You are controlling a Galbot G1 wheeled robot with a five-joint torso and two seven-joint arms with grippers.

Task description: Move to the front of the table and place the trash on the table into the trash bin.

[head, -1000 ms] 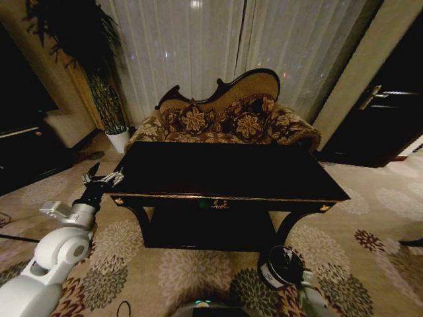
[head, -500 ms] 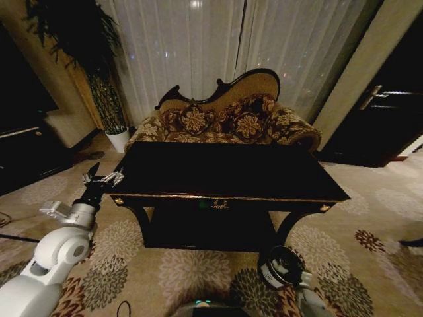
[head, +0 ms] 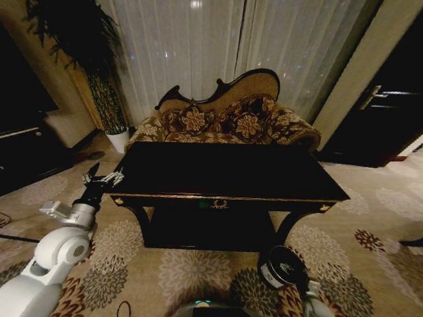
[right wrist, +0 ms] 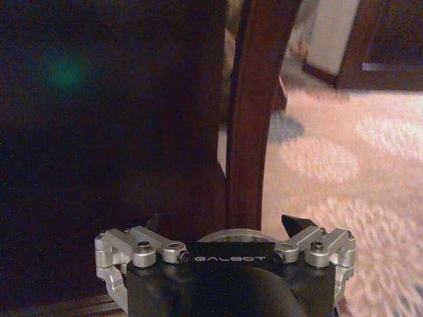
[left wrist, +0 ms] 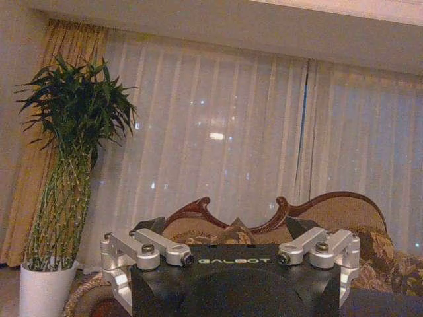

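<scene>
The desk [head: 228, 172] stands straight ahead with no scraps made out on its dark top; the bin [head: 283, 267] sits at its near right leg. The right gripper [right wrist: 225, 228], fingers spread and empty, hangs above the bin; withdrawal is best done without tipping it. The left gripper [head: 102, 178], open and empty, hovers at the desk's left corner, facing sofa [left wrist: 344, 218] and plant [left wrist: 69, 165].

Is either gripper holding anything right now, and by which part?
Nothing is held. The left gripper is open in the air by the table's left end; the right gripper is open low over the bin.
</scene>
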